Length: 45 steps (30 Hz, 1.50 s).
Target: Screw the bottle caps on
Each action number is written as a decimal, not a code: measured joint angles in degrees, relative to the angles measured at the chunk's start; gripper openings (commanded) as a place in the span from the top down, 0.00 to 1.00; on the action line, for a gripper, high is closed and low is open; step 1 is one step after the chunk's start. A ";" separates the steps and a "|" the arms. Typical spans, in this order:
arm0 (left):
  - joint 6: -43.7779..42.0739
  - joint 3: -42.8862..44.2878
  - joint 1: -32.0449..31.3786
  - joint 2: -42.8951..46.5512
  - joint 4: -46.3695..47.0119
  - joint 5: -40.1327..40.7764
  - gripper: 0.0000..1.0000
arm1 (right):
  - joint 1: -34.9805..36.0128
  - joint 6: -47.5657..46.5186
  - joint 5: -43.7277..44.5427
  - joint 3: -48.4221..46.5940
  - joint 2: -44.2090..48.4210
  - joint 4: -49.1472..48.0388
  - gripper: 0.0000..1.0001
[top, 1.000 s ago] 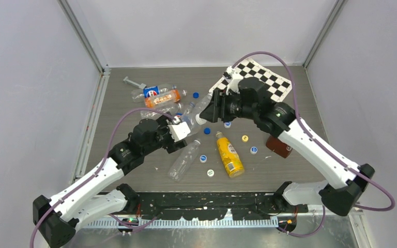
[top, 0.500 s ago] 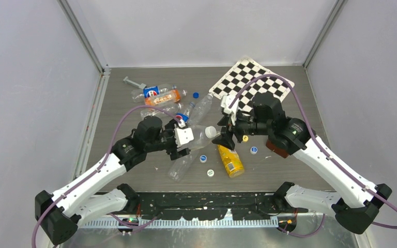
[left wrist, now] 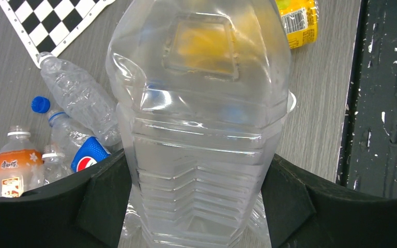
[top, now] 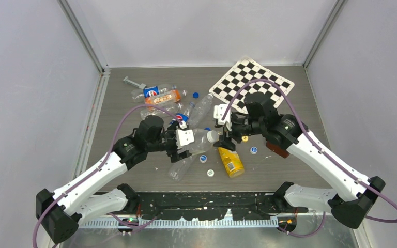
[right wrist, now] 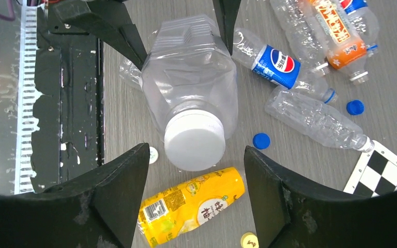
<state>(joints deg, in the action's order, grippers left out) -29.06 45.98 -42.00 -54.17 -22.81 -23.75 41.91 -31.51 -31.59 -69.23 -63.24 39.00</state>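
Over the middle of the table [top: 269,170], the left gripper [left wrist: 196,173] clamps the wide clear bottle [right wrist: 194,72] sideways. The right gripper [right wrist: 195,152] is open, jaws flanking the white cap [right wrist: 194,139] on the bottle's mouth without touching it. I judge this the tightening step: next, close and twist.

The squarish bottle [right wrist: 191,77] is clear and colourless with a plain white cap [right wrist: 195,147], and the left claw [left wrist: 196,206] and right claw [right wrist: 196,175] are matte black. On the grey wood-grain counter [top: 113,103] are a yellow bottle [right wrist: 191,204] with a white barcode patch, a Pepsi bottle [right wrist: 276,59] with a blue label and a red, white and blue roundel, an orange-labelled bottle [right wrist: 336,31] and two blue caps [right wrist: 261,140]. The checkerboard [top: 248,70] is patterned in black and white squares.
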 measured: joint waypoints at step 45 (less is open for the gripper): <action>-1.73 -1.53 -0.79 2.89 2.21 29.86 1.00 | -0.81 86.90 18.29 -3.39 -15.28 -12.15 0.91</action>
<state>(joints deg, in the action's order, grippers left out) -30.79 44.45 -42.78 -51.29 -20.60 6.11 41.10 55.40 -13.30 -72.62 -78.52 26.85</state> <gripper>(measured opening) 0.823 0.475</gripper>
